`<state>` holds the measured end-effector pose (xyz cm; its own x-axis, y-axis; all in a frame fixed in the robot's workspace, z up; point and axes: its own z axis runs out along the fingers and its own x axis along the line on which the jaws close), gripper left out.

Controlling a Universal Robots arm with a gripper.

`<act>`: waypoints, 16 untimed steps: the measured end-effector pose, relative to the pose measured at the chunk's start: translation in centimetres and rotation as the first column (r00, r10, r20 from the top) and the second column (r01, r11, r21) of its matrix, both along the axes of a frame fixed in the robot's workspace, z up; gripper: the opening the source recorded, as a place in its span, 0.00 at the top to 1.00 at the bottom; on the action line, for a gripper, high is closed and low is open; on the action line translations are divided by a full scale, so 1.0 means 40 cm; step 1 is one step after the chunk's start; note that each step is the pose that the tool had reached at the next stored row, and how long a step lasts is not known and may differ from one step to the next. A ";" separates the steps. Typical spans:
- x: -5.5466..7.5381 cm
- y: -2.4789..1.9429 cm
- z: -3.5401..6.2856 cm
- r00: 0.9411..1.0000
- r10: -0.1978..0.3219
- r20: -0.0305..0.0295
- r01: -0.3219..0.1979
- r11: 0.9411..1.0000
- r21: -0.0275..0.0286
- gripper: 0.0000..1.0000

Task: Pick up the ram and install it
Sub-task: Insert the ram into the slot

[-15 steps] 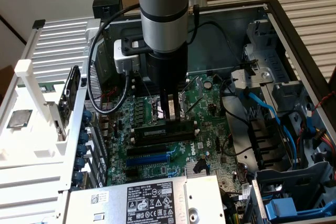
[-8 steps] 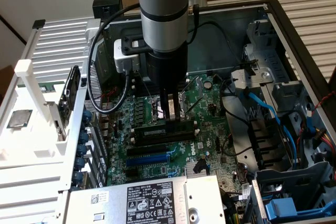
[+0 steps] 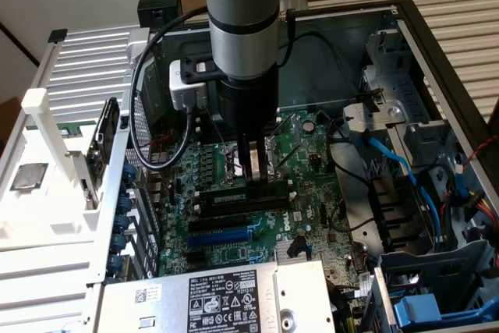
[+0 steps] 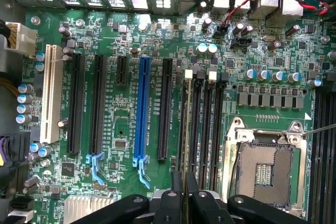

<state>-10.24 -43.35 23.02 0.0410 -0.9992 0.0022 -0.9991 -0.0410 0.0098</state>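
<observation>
Tool (image 4: 184, 186) clamped narrowly on ram (image 4: 187, 124), edge-on at black memory slots (image 4: 206, 124)

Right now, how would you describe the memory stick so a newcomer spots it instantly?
Inside the computer case lies a green circuit board; the end effector reaches down onto its row of long black slots. The memory stick stands on edge in the end effector's grip: thin, dark, with a pale label strip, unlike the bare slots beside it.
</observation>
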 end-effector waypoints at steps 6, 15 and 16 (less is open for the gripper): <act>0.000 0.001 0.000 1.000 0.000 0.000 0.000 1.000 -0.005 0.87; 0.000 0.007 0.000 1.000 0.000 0.000 0.000 1.000 -0.006 0.87; 0.000 0.007 0.000 1.000 0.000 0.000 0.000 1.000 -0.007 0.87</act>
